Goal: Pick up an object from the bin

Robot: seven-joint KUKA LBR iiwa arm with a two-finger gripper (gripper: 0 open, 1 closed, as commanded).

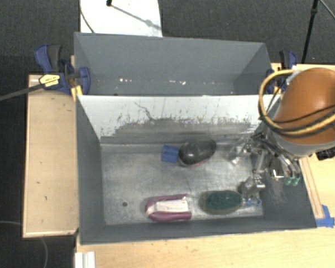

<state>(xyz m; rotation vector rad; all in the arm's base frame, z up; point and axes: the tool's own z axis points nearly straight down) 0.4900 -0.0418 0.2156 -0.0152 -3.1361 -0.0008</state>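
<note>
a purple and white packet (168,207) lies at the bin's (131,175) near wall, well left of the claw (252,187). between them, just beside the lowered claw, sits a dark green oval pad (220,202). farther back and left, a dark grey rounded lump (196,152) touches a small blue block (169,154). whether the claw is spread or pressed together cannot be told.

Single camera here, up above the bin (90,177) and looking down at a bit of a slant. You see the far wall's (173,113) inner face standing tall, with the floor (139,177) spread out below it. It's close enough that the bin takes up most of the frame, and the arm (310,102) pokes in from the right edge.
</note>
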